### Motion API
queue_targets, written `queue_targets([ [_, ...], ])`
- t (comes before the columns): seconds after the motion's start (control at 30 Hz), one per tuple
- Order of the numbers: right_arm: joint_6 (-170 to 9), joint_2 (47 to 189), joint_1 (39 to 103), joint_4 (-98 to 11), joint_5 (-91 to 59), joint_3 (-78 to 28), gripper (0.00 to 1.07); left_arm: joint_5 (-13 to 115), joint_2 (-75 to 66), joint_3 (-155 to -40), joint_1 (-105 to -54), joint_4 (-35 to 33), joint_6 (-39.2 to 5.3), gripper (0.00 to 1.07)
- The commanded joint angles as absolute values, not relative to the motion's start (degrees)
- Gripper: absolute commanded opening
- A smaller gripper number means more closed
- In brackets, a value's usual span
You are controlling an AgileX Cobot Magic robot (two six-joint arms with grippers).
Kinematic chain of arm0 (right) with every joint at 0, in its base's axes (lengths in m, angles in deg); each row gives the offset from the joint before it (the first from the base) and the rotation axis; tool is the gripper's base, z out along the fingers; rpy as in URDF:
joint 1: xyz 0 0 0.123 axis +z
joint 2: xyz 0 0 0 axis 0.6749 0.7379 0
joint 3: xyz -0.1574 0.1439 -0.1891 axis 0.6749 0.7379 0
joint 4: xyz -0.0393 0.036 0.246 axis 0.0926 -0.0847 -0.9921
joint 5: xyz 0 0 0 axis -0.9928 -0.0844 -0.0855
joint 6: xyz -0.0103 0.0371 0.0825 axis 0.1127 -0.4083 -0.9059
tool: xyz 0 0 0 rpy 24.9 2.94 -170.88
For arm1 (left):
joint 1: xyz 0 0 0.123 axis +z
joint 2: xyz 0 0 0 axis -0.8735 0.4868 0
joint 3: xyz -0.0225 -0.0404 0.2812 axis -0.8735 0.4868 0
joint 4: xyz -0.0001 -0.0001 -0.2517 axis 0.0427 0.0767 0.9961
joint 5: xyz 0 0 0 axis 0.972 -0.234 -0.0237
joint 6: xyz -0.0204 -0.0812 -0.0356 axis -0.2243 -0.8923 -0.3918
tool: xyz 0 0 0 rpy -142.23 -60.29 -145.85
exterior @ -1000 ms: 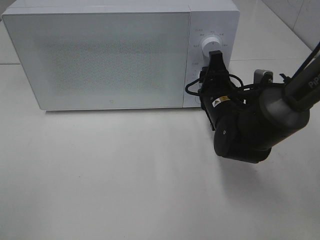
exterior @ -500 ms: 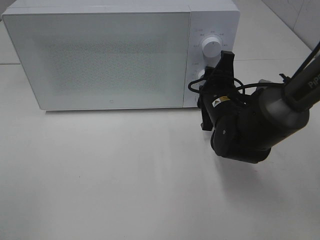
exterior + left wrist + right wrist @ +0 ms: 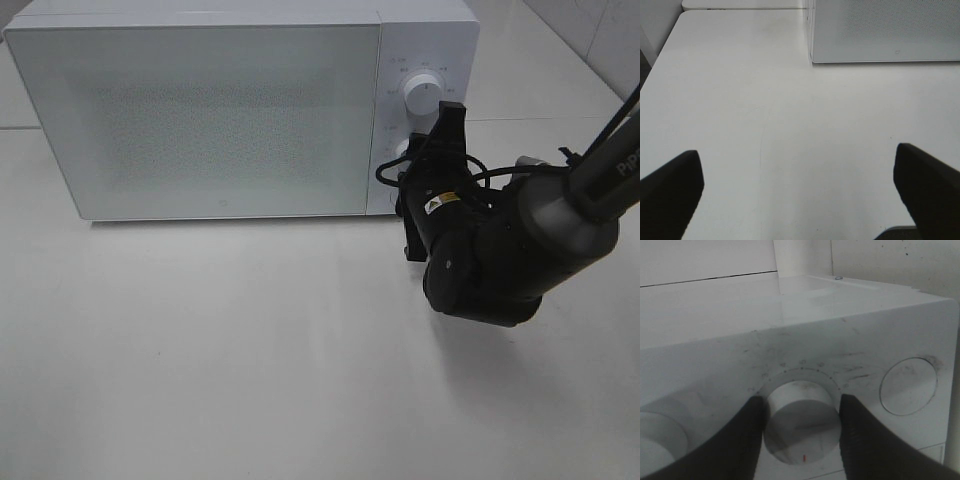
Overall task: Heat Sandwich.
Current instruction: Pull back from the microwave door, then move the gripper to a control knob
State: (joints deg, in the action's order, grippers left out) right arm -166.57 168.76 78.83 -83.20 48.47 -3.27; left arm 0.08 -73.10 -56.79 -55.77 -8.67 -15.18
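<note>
On one microwave, two knobs, right claw straddling the lower knob, grip unclear, left claw spread wide.

**Smooth plastic over a matt desk**

The boxy white microwave looks like smooth plastic with a soft sheen, and its door is finely speckled. Its round white plastic dial has grey smudges around it. The right gripper looks matt black. The white desk is smooth and matt.

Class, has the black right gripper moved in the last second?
Yes. The black right gripper shifted only slightly, staying at the white microwave's lower dial.
</note>
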Motion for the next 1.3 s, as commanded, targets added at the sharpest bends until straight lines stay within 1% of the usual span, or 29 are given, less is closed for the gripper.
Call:
queue_targets([
  [0.03, -165.0, 168.2, 79.1, -77.6, 56.4, -4.4, 0.20, 0.6, -74.6, -56.7, -56.1, -8.2, -15.5, 0.98],
  [0.13, -164.6, 168.2, 79.1, -77.6, 56.4, -4.4, 0.25, 0.6, -74.6, -56.7, -56.1, -8.2, -15.5, 0.98],
  [0.17, -164.6, 168.2, 79.1, -77.6, 56.4, -4.4, 0.25, 0.6, -74.6, -56.7, -56.1, -8.2, -15.5, 0.98],
  [0.3, -164.4, 168.2, 79.1, -78.0, 56.5, -4.4, 0.40, 0.6, -74.6, -56.7, -56.1, -8.2, -15.5, 0.98],
  [0.33, -164.4, 168.2, 79.1, -78.0, 56.5, -4.4, 0.40, 0.6, -74.6, -56.7, -56.1, -8.2, -15.5, 0.98],
  [0.43, -163.5, 168.2, 79.1, -78.6, 57.9, -4.4, 0.46, 0.6, -74.6, -56.7, -56.1, -8.2, -15.5, 0.98],
  [0.47, -163.5, 168.2, 79.1, -78.6, 57.9, -4.4, 0.46, 0.6, -74.6, -56.7, -56.1, -8.2, -15.5, 0.98],
  [0.57, -161.1, 168.1, 79.1, -79.7, 59.4, -4.4, 0.56, 0.6, -74.6, -56.7, -56.1, -8.2, -15.5, 0.98],
  [0.6, -161.1, 168.0, 79.1, -79.7, 59.4, -4.4, 0.64, 0.6, -74.6, -56.7, -56.1, -8.2, -15.5, 0.98],
  [0.63, -161.1, 168.0, 79.1, -79.7, 59.4, -4.4, 0.64, 0.6, -74.6, -56.7, -56.1, -8.2, -15.5, 0.98],
  [0.77, -159.9, 168.0, 79.1, -80.0, 59.1, -4.4, 0.80, 0.6, -74.6, -56.7, -56.1, -8.2, -15.5, 0.98],
  [0.87, -159.3, 168.0, 79.1, -79.9, 58.8, -4.3, 0.81, 0.6, -74.6, -56.7, -56.1, -8.2, -15.5, 0.98],
  [1.13, -158.4, 167.4, 79.1, -78.2, 55.7, -3.8, 0.78, 0.6, -74.6, -56.7, -56.1, -8.2, -15.5, 0.98],
  [1.3, -157.1, 165.3, 79.1, -76.3, 53.6, -1.1, 0.76, 0.6, -74.6, -56.7, -56.1, -8.2, -15.5, 0.98],
])
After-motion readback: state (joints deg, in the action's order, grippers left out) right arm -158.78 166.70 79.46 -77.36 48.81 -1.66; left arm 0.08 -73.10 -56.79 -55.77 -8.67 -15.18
